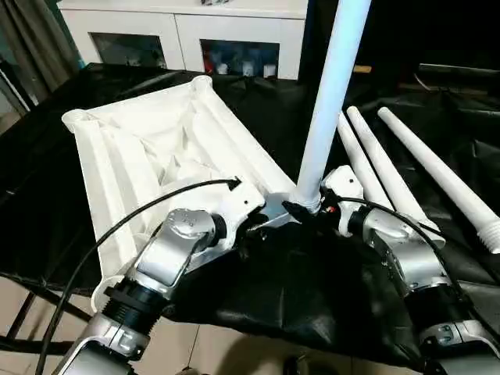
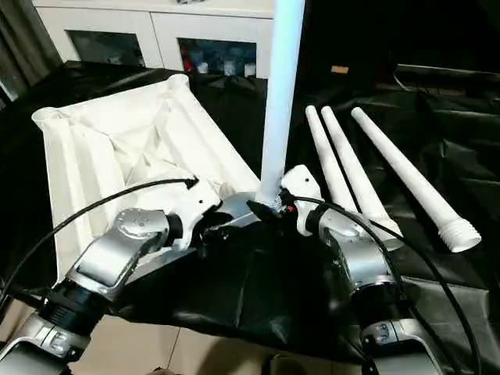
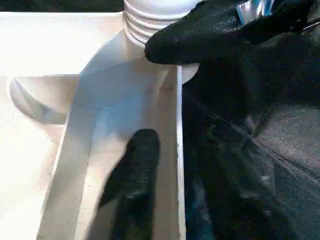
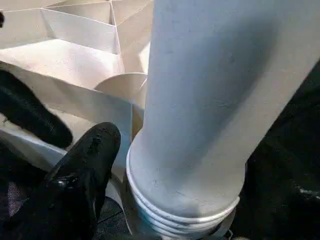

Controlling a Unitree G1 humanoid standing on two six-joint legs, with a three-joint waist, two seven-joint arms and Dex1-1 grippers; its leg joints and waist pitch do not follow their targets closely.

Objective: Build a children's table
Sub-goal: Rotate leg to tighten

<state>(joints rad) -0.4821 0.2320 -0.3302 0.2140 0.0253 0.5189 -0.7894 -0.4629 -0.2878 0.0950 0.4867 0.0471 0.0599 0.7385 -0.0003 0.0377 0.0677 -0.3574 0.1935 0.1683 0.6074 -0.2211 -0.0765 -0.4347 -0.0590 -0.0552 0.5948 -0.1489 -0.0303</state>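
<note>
Head views: the tabletop [image 1: 156, 148] lies underside-up on the black-draped worktop [image 1: 297, 289], and one upright leg [image 1: 332, 86] stands in the corner socket [image 1: 301, 205] nearest you; three spare legs [image 2: 367, 168] lie just beyond that socket, to the robot's right. Your left hand [image 1: 269, 219] sits at the tabletop edge beside the socket, your right hand [image 1: 312, 207] at the leg's base. Left wrist view: one black finger [image 3: 135, 175] rests inside the tabletop's edge channel with nothing pinched, so the left hand reads as slightly parted and gripping nothing; whether it truly steadies the tabletop I cannot tell. Threads of the leg show above the socket here. Right wrist view: the right hand's fingers [image 4: 85, 170] stand wide apart, one beside the leg base, not clamped. Several thread rings are exposed, so the leg looks only partly seated. Risks, as judgement: with neither hand clamped, the tall leg could lean and cross-thread or topple; turning it unbraced could spin or slide the tabletop on the slick cloth toward the worktop edge.
</note>
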